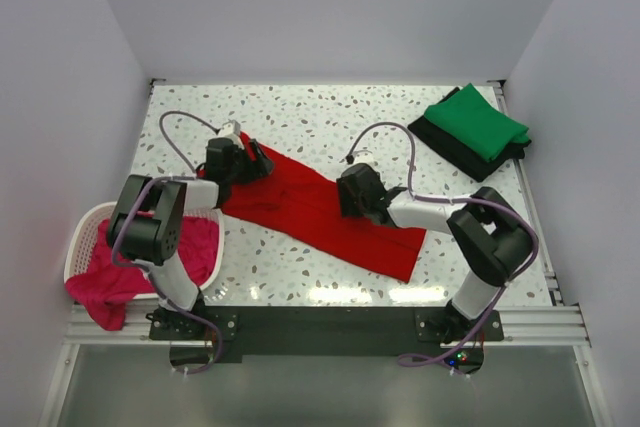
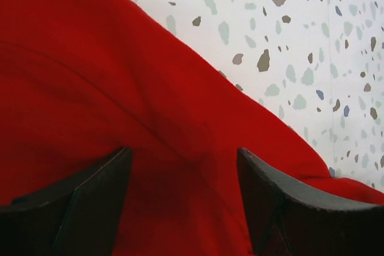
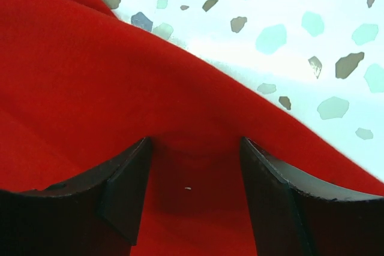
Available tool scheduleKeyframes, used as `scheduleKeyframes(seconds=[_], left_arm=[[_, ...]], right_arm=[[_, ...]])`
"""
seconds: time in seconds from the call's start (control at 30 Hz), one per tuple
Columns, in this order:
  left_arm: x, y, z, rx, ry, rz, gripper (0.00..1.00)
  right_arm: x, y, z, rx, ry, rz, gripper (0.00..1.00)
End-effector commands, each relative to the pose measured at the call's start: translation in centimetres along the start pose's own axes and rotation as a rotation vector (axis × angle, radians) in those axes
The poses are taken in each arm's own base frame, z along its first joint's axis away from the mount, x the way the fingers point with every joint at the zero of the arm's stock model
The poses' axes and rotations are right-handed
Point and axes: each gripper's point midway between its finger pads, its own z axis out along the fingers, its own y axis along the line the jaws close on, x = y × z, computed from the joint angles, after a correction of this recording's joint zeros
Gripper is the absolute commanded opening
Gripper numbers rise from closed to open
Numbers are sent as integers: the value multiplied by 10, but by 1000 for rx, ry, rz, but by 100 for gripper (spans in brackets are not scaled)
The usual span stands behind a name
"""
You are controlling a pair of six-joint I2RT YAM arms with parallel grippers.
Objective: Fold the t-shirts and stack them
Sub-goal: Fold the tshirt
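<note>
— Where is the red t-shirt [image 1: 320, 212] lying?

— It lies as a long strip across the middle of the speckled counter [image 1: 330, 112]. In the overhead view it slants from centre left down to just right of centre.

— And the left pincer [image 1: 252, 160]?

— It is low over the upper-left end of that strip. Its wrist view shows the two dark fingers [image 2: 84, 196] standing apart at the bottom of the frame. Red cloth lies flat in the gap between them, and nothing is clamped. I cannot tell whether the tips touch the fabric.

— And the right pincer [image 1: 347, 192]?

— It is over the middle of the strip, close to its upper edge. Its fingers [image 3: 282, 202] are spread as well, with red cloth showing between them. The shirt's edge curves just ahead of them, with bare counter in the upper right of that view.

— What about the other shirts?

— The green t-shirt [image 1: 478, 119] is folded and sits on the black t-shirt [image 1: 452, 152] at the upper right of the counter. Both are well apart from the red one. The magenta-pink t-shirt [image 1: 125, 277] is bunched in the white basket [image 1: 78, 237] at lower left and hangs over its near rim. The left arm partly hides it.
</note>
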Motion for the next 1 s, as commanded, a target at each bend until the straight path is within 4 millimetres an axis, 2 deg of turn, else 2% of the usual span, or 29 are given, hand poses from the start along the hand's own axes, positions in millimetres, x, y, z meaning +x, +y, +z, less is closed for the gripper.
scheduleKeyframes(seconds=[0.0, 0.03, 0.07, 0.3, 0.33, 0.37, 0.6, 0.73, 0.9, 0.97], left_arm=[[-10, -20, 19, 96, 2, 34, 75], [-1, -16, 26, 94, 31, 26, 75], [-4, -22, 31, 118, 34, 29, 74], [-9, -32, 60, 149, 42, 32, 73], [-4, -32, 66, 147, 56, 34, 73], [-14, -39, 71, 162, 41, 45, 73], [-14, -66, 111, 210, 85, 80, 73], [-24, -83, 132, 246, 84, 109, 73], [-26, -111, 141, 327, 78, 160, 73], [-27, -125, 143, 378, 68, 187, 73]], right_arm=[[20, -10, -7, 44, 64, 64, 64], [27, -14, -9, 58, 86, 65, 64], [32, -15, -12, 57, 95, 83, 64], [67, -12, -28, -3, 177, 160, 64], [71, -7, -30, -29, 189, 165, 64], [73, -4, -31, -41, 196, 172, 64], [94, 29, -38, -105, 266, 141, 64], [106, 43, -43, -128, 311, 142, 64], [115, 77, -48, -231, 347, 115, 64], [114, 93, -50, -276, 341, 100, 64]])
